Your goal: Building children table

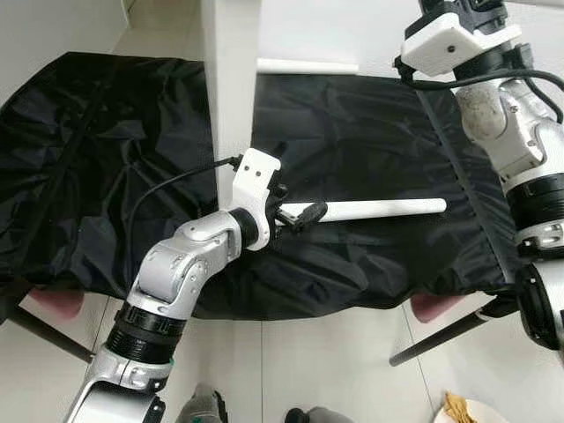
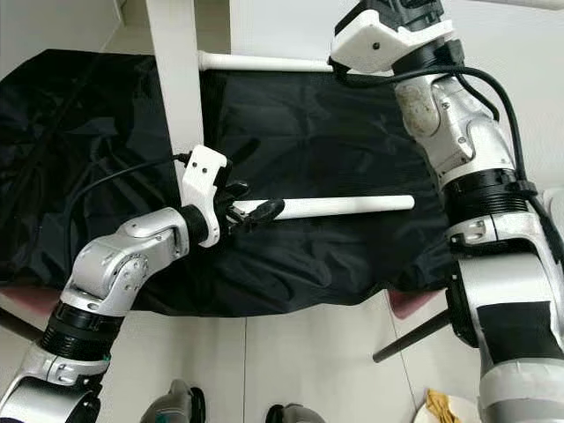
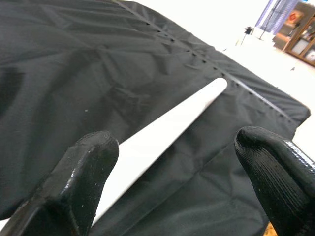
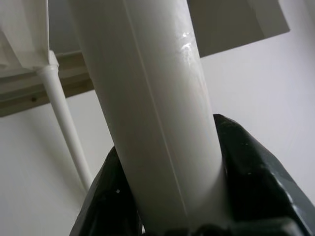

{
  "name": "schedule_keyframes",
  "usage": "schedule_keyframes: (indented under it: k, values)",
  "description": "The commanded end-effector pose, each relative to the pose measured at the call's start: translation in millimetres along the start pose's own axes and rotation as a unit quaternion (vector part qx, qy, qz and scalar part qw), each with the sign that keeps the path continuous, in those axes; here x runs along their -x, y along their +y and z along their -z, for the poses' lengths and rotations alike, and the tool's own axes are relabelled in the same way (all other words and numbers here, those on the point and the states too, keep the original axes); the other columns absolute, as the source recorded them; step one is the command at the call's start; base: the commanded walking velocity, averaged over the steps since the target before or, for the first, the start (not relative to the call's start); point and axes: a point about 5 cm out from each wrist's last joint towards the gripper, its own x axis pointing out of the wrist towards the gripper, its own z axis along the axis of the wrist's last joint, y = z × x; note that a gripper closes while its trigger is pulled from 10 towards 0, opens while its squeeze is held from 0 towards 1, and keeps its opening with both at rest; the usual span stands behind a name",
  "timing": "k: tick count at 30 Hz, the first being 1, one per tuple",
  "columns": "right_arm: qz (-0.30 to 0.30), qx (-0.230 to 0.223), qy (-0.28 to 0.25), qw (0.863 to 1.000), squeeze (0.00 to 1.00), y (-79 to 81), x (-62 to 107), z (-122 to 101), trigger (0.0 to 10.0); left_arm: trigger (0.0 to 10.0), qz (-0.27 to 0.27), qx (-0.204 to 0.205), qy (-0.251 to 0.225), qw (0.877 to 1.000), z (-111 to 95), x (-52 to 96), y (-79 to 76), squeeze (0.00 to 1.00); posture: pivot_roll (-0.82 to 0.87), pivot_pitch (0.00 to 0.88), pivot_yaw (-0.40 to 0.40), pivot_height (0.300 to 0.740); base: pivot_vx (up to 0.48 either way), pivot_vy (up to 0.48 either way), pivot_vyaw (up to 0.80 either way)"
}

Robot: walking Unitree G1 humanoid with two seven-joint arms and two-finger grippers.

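A loose white table leg (image 1: pixel 379 210) lies flat on the black cloth (image 1: pixel 370 132). My left gripper (image 1: pixel 298 215) stands open above the leg's near end. In the left wrist view the leg (image 3: pixel 167 130) runs away from beneath one of the two black fingertips (image 3: pixel 86 169), which are wide apart. My right gripper (image 4: pixel 172 206) is raised at the far right and shut on another white leg (image 4: pixel 152 108) of the table. A white upright table part (image 1: pixel 231 79) stands behind my left gripper, and a white rod (image 1: pixel 308 66) sticks out sideways from it.
The black cloth covers a low surface with dark slanted legs (image 1: pixel 441 339) and pink pads (image 1: pixel 55 304) at its front corners. White tiled floor (image 1: pixel 326 370) lies in front. A plate with food (image 1: pixel 465 411) sits at the bottom right.
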Motion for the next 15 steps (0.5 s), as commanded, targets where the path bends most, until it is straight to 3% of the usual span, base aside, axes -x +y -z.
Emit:
schedule_keyframes:
  k: [1, 6, 12, 14, 15]
  values:
    - [0.017, -0.014, 0.006, 1.0, 0.0, -8.8, -4.7, 2, 0.0, 10.0, 0.007, 0.014, 0.007, 1.0, 7, -2.7, -3.2, 0.0, 0.0, 0.116, -0.016, 0.74, 0.0, 0.0, 0.0]
    - [0.015, -0.017, 0.005, 1.0, 0.0, -9.5, -5.7, 2, 0.0, 10.0, -0.06, 0.054, 0.003, 0.997, 14, -16.7, 0.3, 0.0, 0.0, 0.119, -0.02, 0.74, 0.0, 0.0, 0.0]
    - [0.013, -0.041, 0.004, 0.999, 0.0, -7.8, -7.6, -2, 0.0, 10.0, -0.151, 0.078, 0.004, 0.985, 12, -36.9, 7.7, 0.0, 0.0, 0.123, -0.022, 0.74, 0.0, 0.0, 0.0]
    - [0.013, -0.041, 0.004, 0.999, 0.0, -7.8, -7.6, -2, 0.0, 10.0, -0.151, 0.078, 0.004, 0.985, 12, -36.9, 7.7, 0.0, 0.0, 0.123, -0.022, 0.74, 0.0, 0.0, 0.0]
    - [0.014, -0.048, 0.0, 0.999, 0.0, -7.6, -8.4, -4, 0.0, 10.0, -0.177, 0.077, 0.006, 0.981, 12, -39.8, 11.1, 0.0, 0.0, 0.125, -0.021, 0.74, 0.0, 0.0, 0.0]
